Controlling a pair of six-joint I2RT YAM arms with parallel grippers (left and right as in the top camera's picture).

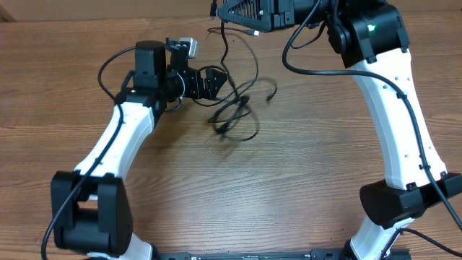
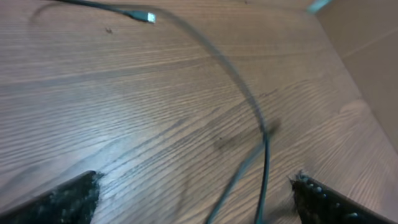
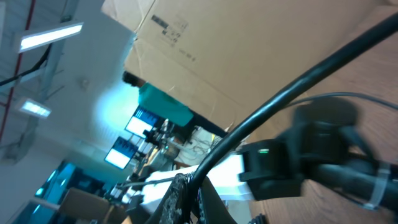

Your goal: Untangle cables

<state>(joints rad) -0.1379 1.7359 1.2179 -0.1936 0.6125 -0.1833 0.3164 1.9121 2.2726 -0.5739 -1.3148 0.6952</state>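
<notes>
A wooden table (image 1: 325,166) carries both arms. The left arm (image 1: 119,137) reaches from the near left toward the middle. The right arm (image 1: 393,108) rises along the right side to the far edge. The cables (image 1: 238,108) lie in a loose black tangle at mid-table, just beside the left gripper (image 2: 196,182), whose jaws stand wide with one strand running between them. The right gripper (image 1: 245,11) sits near a strand climbing from the tangle; it is closed. A small plug (image 2: 147,16) ends one strand.
</notes>
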